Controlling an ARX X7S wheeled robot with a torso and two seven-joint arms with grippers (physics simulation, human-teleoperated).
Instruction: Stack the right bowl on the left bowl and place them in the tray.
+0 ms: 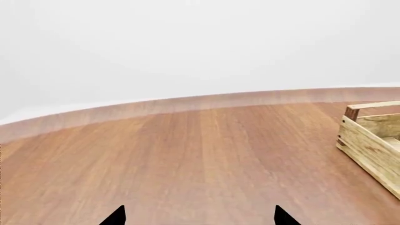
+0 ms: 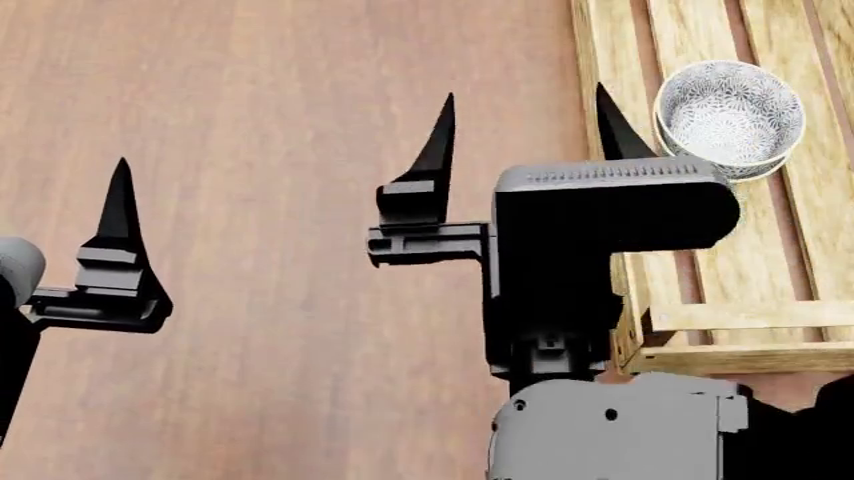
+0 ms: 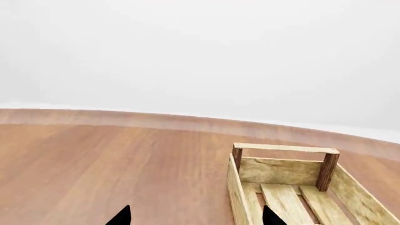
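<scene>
Wood, reddish-brown: one table (image 2: 267, 150), the largest item, bearing everything else. Wood, pale: one tray (image 2: 627, 120), slatted bottom and low plank sides, standing at the robot's right on the table. Grippers, black, two: the right gripper (image 2: 527, 140) hangs at the tray's near-left edge, fingers spread wide and holding nothing; the left gripper (image 1: 198, 216) hovers over bare table well to the left, its tips likewise apart and empty in the left wrist view. Bowls (image 2: 729, 118), patterned white: a second rim shows beneath the upper one, so they read as two, nested, resting inside the tray on its slats. Judged status: stack made and placed, task at or near its end. Handling note: any retreat of the right gripper should go straight up and clear of the tray's plank side, so neither tray nor stack is nudged.
</scene>
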